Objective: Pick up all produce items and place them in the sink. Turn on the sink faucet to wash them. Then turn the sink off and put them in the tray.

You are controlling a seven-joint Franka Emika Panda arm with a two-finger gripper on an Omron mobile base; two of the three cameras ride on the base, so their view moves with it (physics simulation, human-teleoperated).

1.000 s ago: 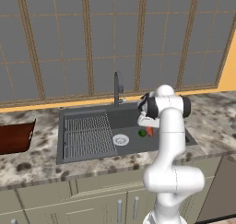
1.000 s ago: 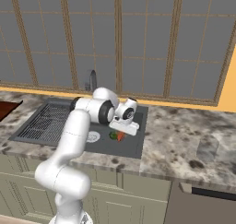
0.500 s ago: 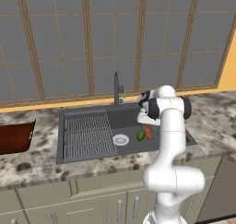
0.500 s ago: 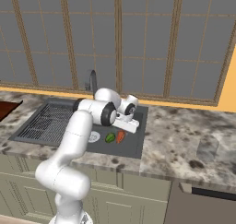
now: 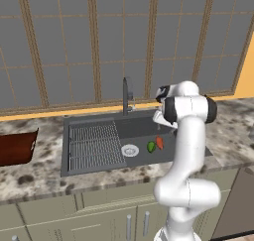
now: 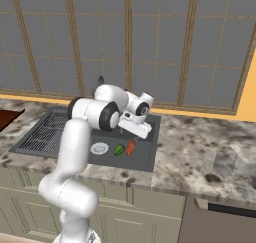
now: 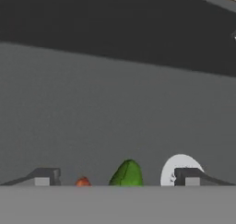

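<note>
The wide dark grey sink point(image 5: 141, 128) has a flat smooth floor and straight walls. A ridged wire rack point(image 5: 94, 146) covers its left half, and a round white drain point(image 5: 130, 150) sits near the middle. Just right of the drain lie the small rounded green piece of produce point(image 5: 151, 147) and the longer orange-red carrot-like piece point(image 5: 159, 143), side by side, near the front edge of the sink. The thin dark metal faucet point(image 5: 126, 95) stands at the back edge. The dark red-brown wooden-looking tray point(image 5: 17, 147) rests at the far left end of the speckled stone counter point(image 6: 200, 152). Behind are grey window panes with brown frames. Pale green cupboards are below.

The robot's gripper point(image 7: 115, 177) hangs above the right side of the sink with its two fingers spread wide and nothing between them. A second ago it was lower, right by the produce, and less open. Now the carrot-like piece lies free on the sink floor.
</note>
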